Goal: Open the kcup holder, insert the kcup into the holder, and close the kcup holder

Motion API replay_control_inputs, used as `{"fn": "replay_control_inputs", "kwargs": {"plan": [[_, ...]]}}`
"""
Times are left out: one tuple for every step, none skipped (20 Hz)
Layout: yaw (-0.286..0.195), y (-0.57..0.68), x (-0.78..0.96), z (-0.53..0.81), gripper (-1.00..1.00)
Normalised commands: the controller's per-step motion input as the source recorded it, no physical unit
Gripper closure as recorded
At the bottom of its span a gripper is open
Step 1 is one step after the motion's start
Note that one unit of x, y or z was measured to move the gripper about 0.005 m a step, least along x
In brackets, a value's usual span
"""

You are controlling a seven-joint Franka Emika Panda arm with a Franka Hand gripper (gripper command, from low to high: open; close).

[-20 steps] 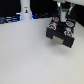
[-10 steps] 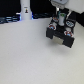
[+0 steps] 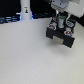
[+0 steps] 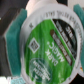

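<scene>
Pale table (image 3: 25, 55), kcup holder (image 3: 62, 37), fingers (image 4: 15, 42) gripping kcup (image 4: 47, 45) above

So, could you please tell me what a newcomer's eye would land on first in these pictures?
In the wrist view, the kcup fills almost the whole frame, its bright green top with white lettering sitting between the teal pads of the end effector. In the exterior view, the black kcup holder stands out on the pale table toward the exterior view's right, with the arm directly above it.

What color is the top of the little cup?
Bright green with a white edge: the kcup, clearest in the wrist view.
</scene>
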Motion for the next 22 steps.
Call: {"fn": "replay_control_inputs", "kwargs": {"plan": [[-0.034,0.0,0.24,0.17,1.0],[-0.029,0.0,0.23,0.0,1.0],[-0.018,0.06,0.24,-0.1,1.0],[-0.009,0.08,0.24,-0.24,1.0],[-0.007,0.07,0.22,-0.35,1.0],[-0.01,0.05,0.2,-0.39,1.0],[-0.015,0.02,0.18,-0.39,1.0],[-0.016,0.02,0.17,-0.38,1.0],[-0.009,0.05,0.17,-0.39,1.0],[0.0,0.11,0.15,-0.39,1.0],[0.0,0.12,0.14,-0.43,1.0],[0.0,0.13,0.11,-0.38,1.0],[0.0,0.15,0.12,-0.38,1.0],[0.0,0.14,0.12,-0.32,1.0],[0.0,0.18,0.0,-0.25,1.0],[0.0,0.11,-0.13,-0.04,1.0],[0.0,0.05,-0.01,-0.04,1.0],[0.0,0.18,0.0,-0.11,1.0],[0.0,0.19,0.0,-0.11,1.0],[0.0,0.13,0.0,-0.09,-1.0],[0.0,0.22,0.03,-0.02,-1.0],[0.0,0.19,0.07,0.0,-1.0]]}}
